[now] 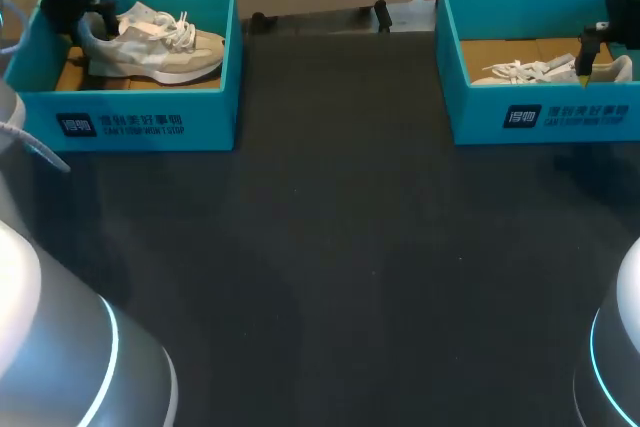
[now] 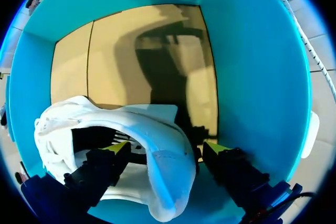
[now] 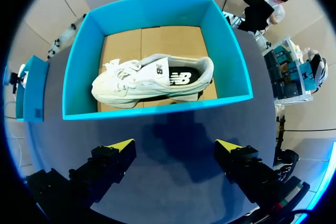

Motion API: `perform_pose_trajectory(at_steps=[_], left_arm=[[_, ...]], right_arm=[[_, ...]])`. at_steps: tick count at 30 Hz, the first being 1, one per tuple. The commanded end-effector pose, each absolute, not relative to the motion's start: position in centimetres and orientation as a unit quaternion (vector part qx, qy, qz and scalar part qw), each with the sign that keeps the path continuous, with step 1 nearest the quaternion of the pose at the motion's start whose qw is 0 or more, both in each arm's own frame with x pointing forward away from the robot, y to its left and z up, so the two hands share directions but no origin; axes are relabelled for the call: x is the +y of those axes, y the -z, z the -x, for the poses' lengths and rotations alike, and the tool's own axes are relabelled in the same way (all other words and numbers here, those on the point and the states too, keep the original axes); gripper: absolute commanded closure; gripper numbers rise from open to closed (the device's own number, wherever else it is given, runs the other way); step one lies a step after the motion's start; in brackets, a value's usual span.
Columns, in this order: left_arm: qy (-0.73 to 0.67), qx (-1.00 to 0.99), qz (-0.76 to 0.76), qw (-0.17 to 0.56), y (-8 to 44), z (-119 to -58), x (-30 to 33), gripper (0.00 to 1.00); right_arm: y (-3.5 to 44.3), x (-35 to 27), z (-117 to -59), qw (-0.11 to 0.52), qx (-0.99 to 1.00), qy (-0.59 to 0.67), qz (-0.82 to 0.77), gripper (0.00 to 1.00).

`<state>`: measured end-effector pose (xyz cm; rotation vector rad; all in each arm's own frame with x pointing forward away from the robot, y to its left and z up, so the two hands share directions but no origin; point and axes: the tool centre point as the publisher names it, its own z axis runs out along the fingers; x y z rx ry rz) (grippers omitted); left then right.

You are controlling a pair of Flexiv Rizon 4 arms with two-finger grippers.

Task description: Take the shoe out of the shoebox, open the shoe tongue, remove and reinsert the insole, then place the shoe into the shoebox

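1. Shoebox on the left first: the left teal cardboard shoebox [image 1: 150, 107] sits at about ten o'clock on the dark grey table [image 1: 330, 277]. Its top is open, so an arm can drop straight in.
2. Inside it lies the cream-and-white lace-up sneaker [image 1: 165, 47], toe toward three o'clock and heel toward nine o'clock. That puts the heel directly under the left arm.
3. The left gripper [image 2: 167, 148] is down in that box at the heel. Its fingers are apart and astride the heel collar, one yellow tip inside the shoe's opening and the other outside the back of the heel. The outer tip looks just clear of the shoe, so I judge nothing is pinched yet. This stance suits closing on the collar and lifting the shoe out.
4. The right teal cardboard shoebox [image 1: 540, 112] stands at about two o'clock, well apart from the first. It holds a white lace-up sneaker [image 3: 152, 80] lying lengthwise on the brown floor.
5. The right gripper [image 3: 176, 145] hangs above the table, just short of that box's near wall. Its fingers are spread and empty, probably held clear of the shoe ahead of it.
6. Both shoes are in their boxes, so I judge the task is at its first step.
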<state>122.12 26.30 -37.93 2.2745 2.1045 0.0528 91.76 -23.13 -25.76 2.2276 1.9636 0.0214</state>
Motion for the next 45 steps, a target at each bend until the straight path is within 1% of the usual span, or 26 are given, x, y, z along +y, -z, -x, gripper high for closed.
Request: perform_pose_trajectory(at_steps=[1, 3, 8, 14, 15, 17, 18, 20, 21, 22, 24, 26, 28, 29, 39, 45], left_arm=[[-0.011, 0.682, -0.731, 0.015, 38.5, -123.4, 26.6, 0.15], [-0.009, 0.683, -0.730, 0.014, 38.6, -123.5, 26.7, 0.13], [-0.007, 0.688, -0.726, 0.016, 38.4, -123.9, 26.9, 0.15], [0.004, 0.698, -0.716, 0.021, 38.0, -124.4, 27.6, 0.13], [0.004, 0.699, -0.714, 0.021, 38.0, -124.5, 27.7, 0.14], [0.008, 0.701, -0.713, 0.020, 37.9, -124.6, 27.8, 0.21], [0.008, 0.701, -0.712, 0.020, 37.9, -124.7, 27.9, 0.23], [0.009, 0.701, -0.713, 0.019, 38.0, -124.6, 27.9, 0.33], [0.008, 0.699, -0.714, 0.017, 38.1, -124.6, 27.9, 0.47], [0.008, 0.699, -0.715, 0.016, 38.2, -124.6, 27.9, 0.52], [0.008, 0.702, -0.712, 0.012, 38.5, -124.6, 27.9, 0.53], [0.010, 0.705, -0.709, 0.011, 38.6, -124.7, 27.9, 0.57], [0.011, 0.706, -0.708, 0.010, 38.6, -124.7, 27.9, 0.84], [0.012, 0.706, -0.708, 0.010, 38.6, -124.7, 28.0, 1.00], [0.013, 0.704, -0.710, 0.011, 38.2, -124.5, 28.7, 1.00], [0.008, 0.696, -0.717, 0.024, 37.5, -124.2, 29.1, 1.00]], right_arm=[[25.8, -23.1, -91.6, 0.086, 0.659, -0.008, -0.748, 0.00], [25.8, -23.1, -91.6, 0.086, 0.659, -0.008, -0.748, 0.00], [25.8, -23.1, -91.6, 0.086, 0.659, -0.008, -0.748, 0.00], [25.8, -23.1, -91.6, 0.086, 0.659, -0.008, -0.748, 0.00], [25.8, -23.1, -91.6, 0.086, 0.659, -0.008, -0.748, 0.00], [25.8, -23.1, -91.6, 0.086, 0.659, -0.008, -0.748, 0.00], [25.8, -23.1, -91.6, 0.086, 0.659, -0.008, -0.748, 0.00], [25.8, -23.1, -91.6, 0.086, 0.659, -0.008, -0.748, 0.00], [25.8, -23.1, -91.6, 0.086, 0.659, -0.008, -0.748, 0.00], [25.8, -23.1, -91.6, 0.086, 0.659, -0.008, -0.748, 0.00], [25.8, -23.1, -91.6, 0.086, 0.659, -0.008, -0.748, 0.00], [25.8, -23.1, -91.6, 0.086, 0.659, -0.008, -0.748, 0.00], [25.8, -23.1, -91.6, 0.086, 0.659, -0.008, -0.748, 0.00], [25.8, -23.1, -91.6, 0.086, 0.659, -0.008, -0.748, 0.00], [25.8, -23.1, -91.6, 0.086, 0.659, -0.008, -0.748, 0.00], [25.8, -23.1, -91.6, 0.086, 0.659, -0.008, -0.748, 0.00]])
